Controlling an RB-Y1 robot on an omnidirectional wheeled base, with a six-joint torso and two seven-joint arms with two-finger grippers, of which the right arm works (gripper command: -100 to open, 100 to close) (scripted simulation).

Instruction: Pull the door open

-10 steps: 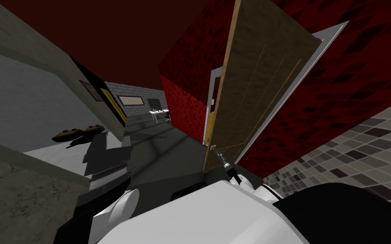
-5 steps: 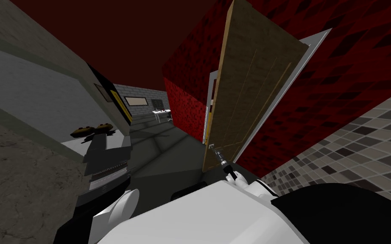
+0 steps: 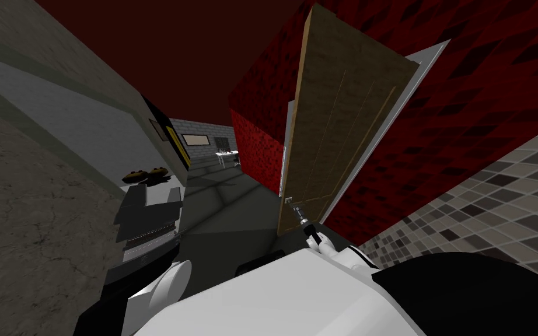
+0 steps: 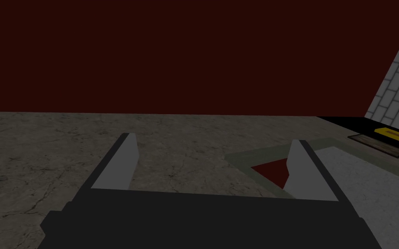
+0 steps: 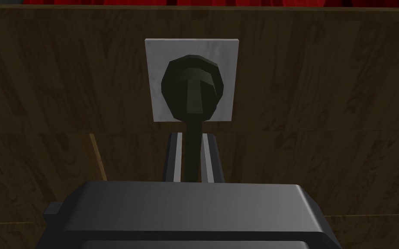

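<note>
My right gripper [image 5: 193, 137] had its jaws pinched in narrow on the dark lever handle [image 5: 193, 93], one blade pressed against each side of the lever, just short of the white backplate [image 5: 155, 78] on the brown wooden door [image 5: 324, 108]. On the head camera, that door stood swung partway out from its grey frame [image 3: 432, 53] in the red wall [image 3: 484, 116], free edge toward me. My left gripper [image 4: 213, 140] was off to my left, blades wide apart and gripping nothing.

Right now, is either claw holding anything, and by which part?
Right claw grips the door handle by its lever; left claw is open, holding nothing.
</note>
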